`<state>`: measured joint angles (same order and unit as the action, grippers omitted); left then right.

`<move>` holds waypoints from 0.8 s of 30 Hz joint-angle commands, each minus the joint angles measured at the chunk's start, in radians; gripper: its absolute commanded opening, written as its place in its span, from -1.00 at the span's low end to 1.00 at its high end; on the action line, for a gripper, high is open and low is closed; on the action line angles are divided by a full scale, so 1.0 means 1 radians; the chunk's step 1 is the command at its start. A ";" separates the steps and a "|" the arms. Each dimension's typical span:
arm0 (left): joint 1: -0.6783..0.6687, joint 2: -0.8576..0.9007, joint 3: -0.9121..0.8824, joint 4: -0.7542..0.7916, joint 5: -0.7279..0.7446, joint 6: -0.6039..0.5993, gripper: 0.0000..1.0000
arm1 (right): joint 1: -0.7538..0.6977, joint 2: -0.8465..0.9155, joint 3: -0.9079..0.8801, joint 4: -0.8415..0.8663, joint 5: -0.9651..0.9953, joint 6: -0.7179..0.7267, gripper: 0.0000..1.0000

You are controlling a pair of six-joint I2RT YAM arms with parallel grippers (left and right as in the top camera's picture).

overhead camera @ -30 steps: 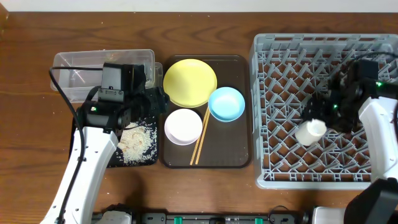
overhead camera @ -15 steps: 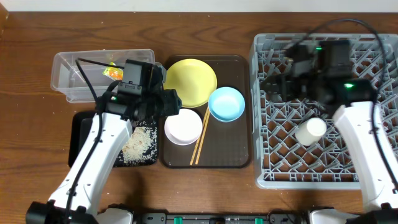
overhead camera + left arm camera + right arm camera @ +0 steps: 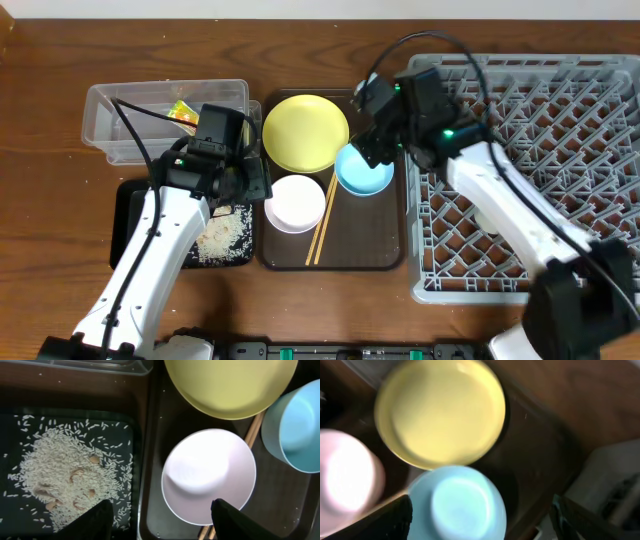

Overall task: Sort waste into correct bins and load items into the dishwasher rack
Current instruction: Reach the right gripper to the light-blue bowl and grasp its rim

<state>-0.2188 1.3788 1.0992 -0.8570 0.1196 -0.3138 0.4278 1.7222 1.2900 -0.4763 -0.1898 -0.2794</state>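
We've got the grey dishwasher rack [image 3: 585, 120] on the right, brown serving tray [image 3: 380, 235] beside it with the yellow plate [image 3: 305, 132], blue bowl [image 3: 362, 175], white bowl [image 3: 293, 203] and chopsticks [image 3: 320, 235]. Clear tub [image 3: 110, 100] holds the snack wrapper [image 3: 183, 113], black tray [image 3: 65, 417] the rice [image 3: 55, 475]. Jaws spread wide and empty on both: right gripper [image 3: 481, 507] over the blue bowl, left gripper [image 3: 161, 510] by the white bowl.

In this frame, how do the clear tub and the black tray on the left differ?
The clear tub is see-through with tall walls; the black tray is opaque and shallow. The clear tub holds a snack wrapper; the black tray holds loose rice. The clear tub lies farther back, the black tray nearer the front. Both are rectangular, similar in footprint, and sit left of the brown serving tray.
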 commanded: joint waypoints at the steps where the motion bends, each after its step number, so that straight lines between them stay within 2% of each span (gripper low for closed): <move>1: 0.000 -0.010 0.006 -0.002 -0.031 -0.005 0.31 | 0.012 0.072 0.011 0.001 0.037 -0.074 0.70; 10: 0.000 -0.010 0.006 -0.002 -0.031 -0.006 0.32 | 0.012 0.194 0.011 -0.009 0.058 -0.111 0.54; 12: 0.000 -0.010 0.006 -0.002 -0.031 -0.006 0.32 | 0.013 0.211 0.011 -0.011 0.058 -0.111 0.39; 15: 0.000 -0.010 0.006 -0.002 -0.031 -0.006 0.33 | 0.013 0.222 0.011 -0.018 0.058 -0.111 0.06; 24: 0.000 -0.010 0.006 -0.002 -0.031 -0.006 0.33 | 0.013 0.224 0.010 -0.051 0.058 -0.111 -0.54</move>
<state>-0.2188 1.3788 1.0992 -0.8570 0.1040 -0.3145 0.4278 1.9354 1.2900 -0.5217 -0.1295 -0.3882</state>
